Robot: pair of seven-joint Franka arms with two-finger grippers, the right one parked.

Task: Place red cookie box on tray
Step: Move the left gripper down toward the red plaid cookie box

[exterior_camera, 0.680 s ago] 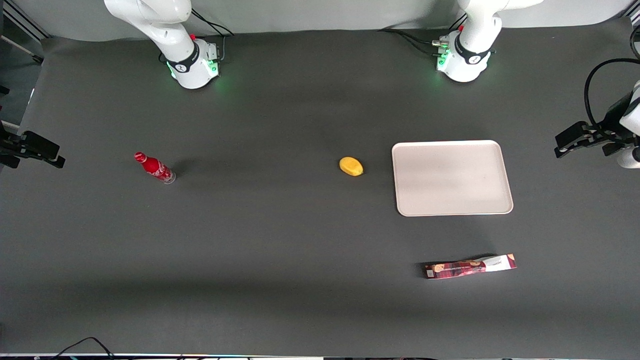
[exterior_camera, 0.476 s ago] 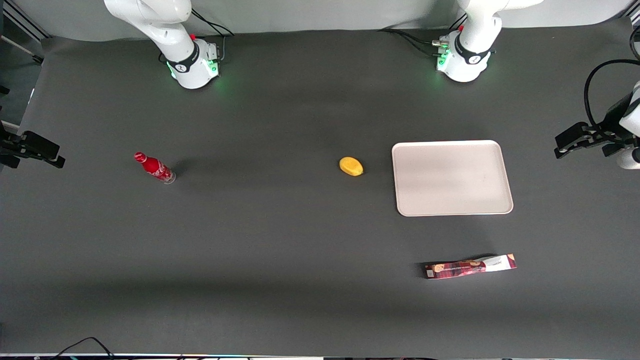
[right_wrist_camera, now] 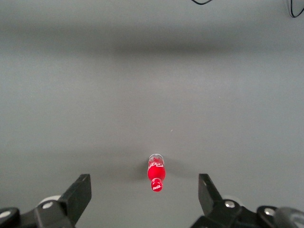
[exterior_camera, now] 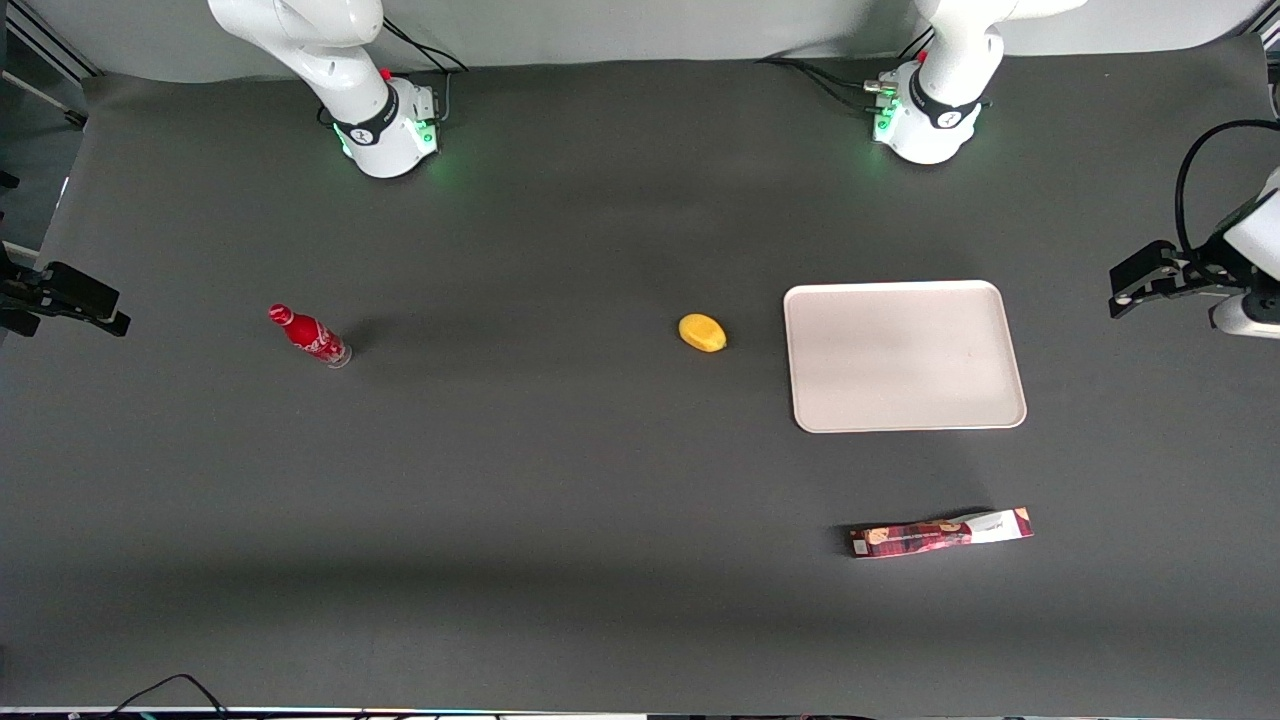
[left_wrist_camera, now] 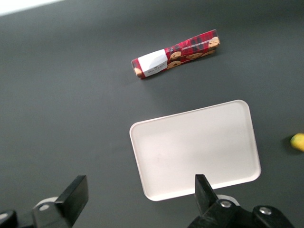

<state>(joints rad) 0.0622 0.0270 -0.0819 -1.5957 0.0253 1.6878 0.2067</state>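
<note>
The red cookie box point(exterior_camera: 940, 533) lies flat on the dark table, nearer the front camera than the tray point(exterior_camera: 905, 355). It has one white end. The pale pinkish-white tray has nothing on it. My left gripper point(exterior_camera: 1135, 283) hangs high at the working arm's end of the table, off to the side of the tray, and it is open and empty. In the left wrist view my gripper point(left_wrist_camera: 140, 185) has its two black fingers wide apart above one corner of the tray point(left_wrist_camera: 194, 147). The cookie box point(left_wrist_camera: 176, 54) lies apart from the tray's edge.
A small yellow fruit point(exterior_camera: 702, 333) lies beside the tray, toward the parked arm's end, and also shows in the left wrist view point(left_wrist_camera: 298, 141). A small red bottle point(exterior_camera: 308, 336) stands far off toward the parked arm's end, and it also shows in the right wrist view point(right_wrist_camera: 156, 172).
My left arm's wrist has shifted slightly at the table's edge. The gripper stays open. The box, tray, fruit and bottle have not moved.
</note>
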